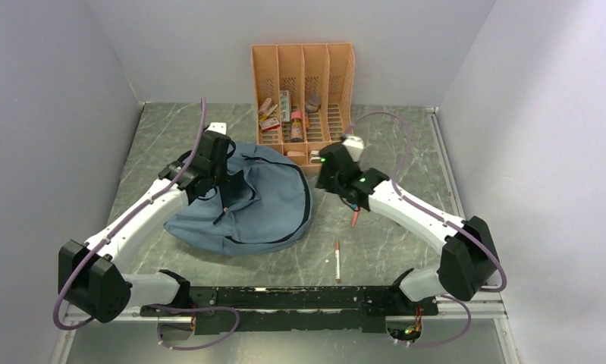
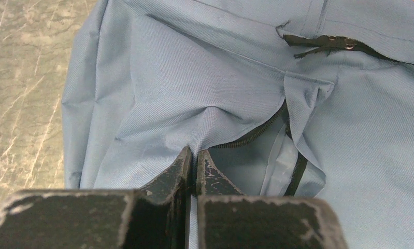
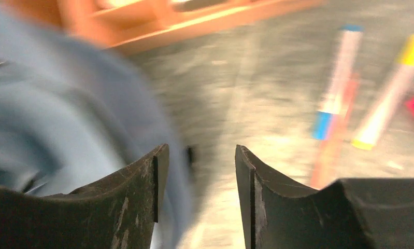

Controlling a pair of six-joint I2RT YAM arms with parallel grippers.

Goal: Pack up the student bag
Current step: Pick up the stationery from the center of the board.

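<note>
Two wrist views reveal: left end effector [image 2: 196,156] pinches student bag [image 2: 204,78]; right end effector [image 3: 197,155] gapes empty.

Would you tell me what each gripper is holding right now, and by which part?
The left gripper pinches the bag by a fold of fabric beside its open zip. The right gripper is open and holds nothing.

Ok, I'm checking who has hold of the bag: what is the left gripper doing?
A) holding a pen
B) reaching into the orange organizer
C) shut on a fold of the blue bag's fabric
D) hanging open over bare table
C: the left wrist view shows the left gripper shut on puckered fabric of the student bag, beside its open zip.
</note>
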